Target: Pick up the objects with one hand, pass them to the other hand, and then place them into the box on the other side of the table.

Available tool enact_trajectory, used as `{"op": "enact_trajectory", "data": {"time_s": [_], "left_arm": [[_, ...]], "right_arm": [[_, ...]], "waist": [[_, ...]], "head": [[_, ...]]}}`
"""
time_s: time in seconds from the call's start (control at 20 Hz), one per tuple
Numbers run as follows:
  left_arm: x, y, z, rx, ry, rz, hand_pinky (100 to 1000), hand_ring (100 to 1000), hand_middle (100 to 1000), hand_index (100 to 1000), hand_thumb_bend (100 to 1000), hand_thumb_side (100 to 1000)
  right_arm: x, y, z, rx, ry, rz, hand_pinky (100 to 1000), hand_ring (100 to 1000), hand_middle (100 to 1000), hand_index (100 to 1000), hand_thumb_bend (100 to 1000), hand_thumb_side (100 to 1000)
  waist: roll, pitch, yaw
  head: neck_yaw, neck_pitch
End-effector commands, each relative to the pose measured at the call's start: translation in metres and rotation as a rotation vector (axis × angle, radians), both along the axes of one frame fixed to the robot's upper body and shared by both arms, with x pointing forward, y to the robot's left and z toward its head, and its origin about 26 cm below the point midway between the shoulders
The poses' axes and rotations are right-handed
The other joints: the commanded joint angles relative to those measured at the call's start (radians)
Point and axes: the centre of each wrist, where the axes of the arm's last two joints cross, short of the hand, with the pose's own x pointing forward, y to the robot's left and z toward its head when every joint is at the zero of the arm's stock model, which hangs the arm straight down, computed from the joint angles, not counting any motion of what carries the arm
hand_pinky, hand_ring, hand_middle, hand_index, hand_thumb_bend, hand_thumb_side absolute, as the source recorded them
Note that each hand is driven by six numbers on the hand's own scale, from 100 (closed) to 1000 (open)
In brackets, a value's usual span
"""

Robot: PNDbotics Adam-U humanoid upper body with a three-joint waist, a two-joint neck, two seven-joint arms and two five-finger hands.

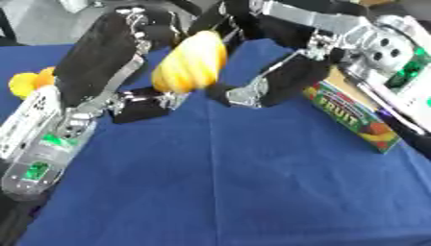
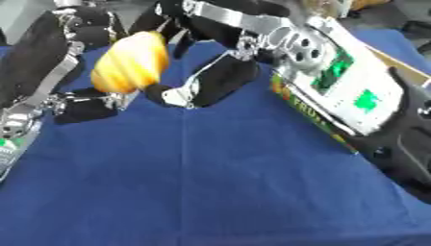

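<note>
Above the blue cloth tabletop (image 1: 219, 182), a smooth, ridged yellow fruit (image 1: 190, 61) sits lifted between both hands: left hand (image 1: 139, 103) and right hand (image 1: 261, 89) curl around it. Right, a printed box (image 1: 353, 117); far left, more yellow fruits (image 1: 30, 81).

Yellow ridged item (image 1: 190, 62) aloft mid-table; fruit box (image 1: 353, 115) right; yellow items (image 1: 30, 80), perhaps fruit, left.
</note>
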Motion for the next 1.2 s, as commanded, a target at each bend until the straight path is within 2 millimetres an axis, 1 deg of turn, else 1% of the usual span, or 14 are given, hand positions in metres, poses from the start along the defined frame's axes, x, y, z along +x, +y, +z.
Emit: {"op": "enact_trajectory", "data": {"time_s": [0.05,0.1,0.25,0.35,0.5,0.65,0.85,0.95,1.05,1.2], "left_arm": [[-0.0031,-0.0028,0.0105,-0.009,-0.034,-0.029,563,490,413,503,123,100],[-0.0029,-0.0028,0.0103,-0.009,-0.033,-0.03,563,490,412,503,123,100],[-0.0026,-0.0028,0.01,-0.01,-0.034,-0.031,563,491,414,504,121,100],[-0.0025,-0.0026,0.0101,-0.009,-0.036,-0.031,564,491,414,505,120,100],[-0.0024,-0.0025,0.0101,-0.01,-0.037,-0.031,565,492,415,506,117,100],[-0.0025,-0.0025,0.0103,-0.011,-0.04,-0.032,566,493,416,507,119,100],[-0.0026,-0.0025,0.0107,-0.01,-0.049,-0.031,567,493,417,508,111,100],[-0.0024,-0.0025,0.0104,-0.011,-0.048,-0.031,568,494,418,510,115,100],[-0.0021,-0.0024,0.01,-0.011,-0.047,-0.03,574,499,424,516,137,100],[-0.0017,-0.0018,0.01,-0.011,-0.049,-0.024,590,512,440,533,229,100]], "right_arm": [[-0.0045,0.0003,0.0083,0.005,-0.028,0.008,706,765,710,763,344,100],[-0.0044,0.0001,0.0083,0.01,-0.028,0.004,705,763,702,757,337,100],[-0.0044,0.0,0.0081,0.021,-0.031,-0.003,695,743,614,695,280,100],[-0.0044,0.0,0.0083,0.026,-0.039,-0.006,686,728,580,664,275,100],[-0.0044,0.0,0.0076,0.028,-0.043,-0.006,673,701,547,631,248,100],[-0.0044,0.0002,0.0067,0.025,-0.03,0.002,664,681,525,610,242,100],[-0.0044,0.0003,0.0065,0.017,-0.022,0.014,650,657,507,578,187,100],[-0.0044,0.0004,0.0062,0.011,-0.013,0.023,643,648,501,562,184,100],[-0.0044,0.0002,0.0063,0.006,-0.006,0.032,639,643,492,545,203,100],[-0.0042,-0.0007,0.0072,0.003,0.001,0.04,634,635,477,524,238,100]], "waist": [[-0.01,-0.022,0.001],[-0.01,-0.022,0.001],[-0.01,-0.022,0.002],[-0.011,-0.022,0.003],[-0.011,-0.023,0.004],[-0.012,-0.023,0.004],[-0.012,-0.022,0.004],[-0.012,-0.022,0.003],[-0.011,-0.023,0.003],[-0.011,-0.023,0.002]], "head": [[-0.004,-0.005],[-0.004,-0.005],[-0.005,-0.004],[-0.006,-0.004],[-0.007,-0.004],[-0.009,-0.005],[-0.011,-0.004],[-0.011,-0.004],[-0.012,-0.003],[-0.013,-0.003]]}}
